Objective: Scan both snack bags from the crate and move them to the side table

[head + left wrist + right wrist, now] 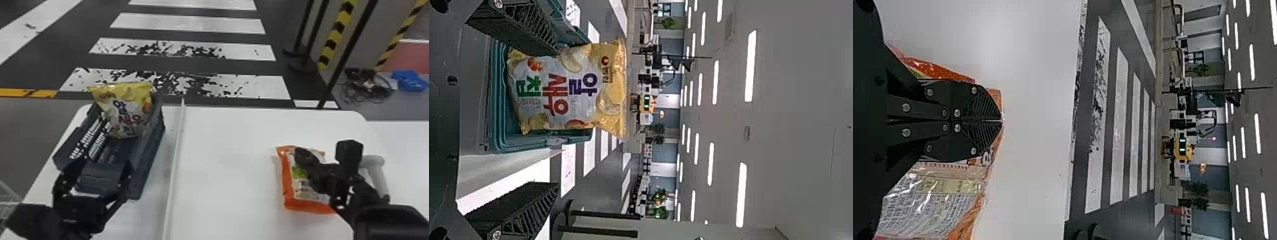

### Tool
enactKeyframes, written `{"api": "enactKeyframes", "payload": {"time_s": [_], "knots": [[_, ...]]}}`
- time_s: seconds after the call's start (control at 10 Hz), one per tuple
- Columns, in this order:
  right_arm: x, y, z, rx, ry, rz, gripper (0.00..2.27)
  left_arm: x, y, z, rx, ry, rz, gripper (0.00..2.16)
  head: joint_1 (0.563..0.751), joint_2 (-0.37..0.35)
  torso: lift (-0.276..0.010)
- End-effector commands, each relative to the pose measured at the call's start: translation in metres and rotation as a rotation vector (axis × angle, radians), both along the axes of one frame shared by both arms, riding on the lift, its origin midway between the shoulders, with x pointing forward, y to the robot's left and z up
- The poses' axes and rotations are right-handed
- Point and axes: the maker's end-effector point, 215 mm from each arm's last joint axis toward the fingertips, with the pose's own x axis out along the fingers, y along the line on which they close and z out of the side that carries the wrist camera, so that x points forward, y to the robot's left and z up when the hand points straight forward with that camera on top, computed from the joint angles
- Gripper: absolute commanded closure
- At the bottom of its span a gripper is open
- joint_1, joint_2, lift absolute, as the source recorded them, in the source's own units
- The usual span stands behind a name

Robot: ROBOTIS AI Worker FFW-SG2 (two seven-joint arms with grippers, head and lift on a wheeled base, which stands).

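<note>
Closing off-centre, the wide-spread left tool (106,161) could crumple the yellow bag (124,111) at its one o'clock; the right tool (1001,120) sits narrow.

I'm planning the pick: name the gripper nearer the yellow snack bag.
Left. The left gripper is on the near side of the yellow snack bag in the crate; the right gripper is over the orange snack bag, farther right.

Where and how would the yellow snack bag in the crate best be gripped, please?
Probably by its upper part, from the robot's side, with the open left gripper closing on both side edges: the yellow snack bag stands upright, broad face towards the robot, its top above the crate.
</note>
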Motion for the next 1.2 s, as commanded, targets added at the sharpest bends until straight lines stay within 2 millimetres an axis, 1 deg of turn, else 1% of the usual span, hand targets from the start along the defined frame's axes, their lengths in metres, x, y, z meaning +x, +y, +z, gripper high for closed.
{"api": "enactKeyframes", "payload": {"time_s": [0.0, 0.3, 0.6, 0.7, 0.8, 1.1], "knots": [[-0.001, -0.002, -0.01, -0.003, 0.015, -0.002, 2.19, 0.0, 0.0, 0.0, 0.0, 0.0, 0.001, 0.06, 0.695, -0.049, -0.099], [-0.003, -0.001, -0.024, 0.0, 0.02, 0.0, 2.19, 0.0, 0.0, -0.001, 0.001, 0.003, 0.0, 0.06, 0.695, -0.052, -0.099], [-0.001, 0.003, -0.03, 0.003, 0.018, 0.005, 2.19, 0.0, 0.001, -0.001, 0.003, 0.003, 0.0, 0.06, 0.695, -0.051, -0.099], [0.0, 0.004, -0.027, 0.006, 0.01, 0.006, 2.19, 0.0, 0.0, 0.0, 0.0, 0.0, 0.001, 0.06, 0.695, -0.048, -0.099], [0.0, 0.003, -0.017, 0.009, -0.008, 0.005, 2.19, 0.0, 0.0, 0.0, 0.0, 0.0, 0.001, 0.06, 0.695, -0.047, -0.099], [-0.001, 0.002, 0.023, 0.018, -0.082, 0.002, 2.19, 0.0, 0.001, 0.0, 0.0, 0.0, 0.003, 0.07, 0.695, -0.044, -0.099]]}}
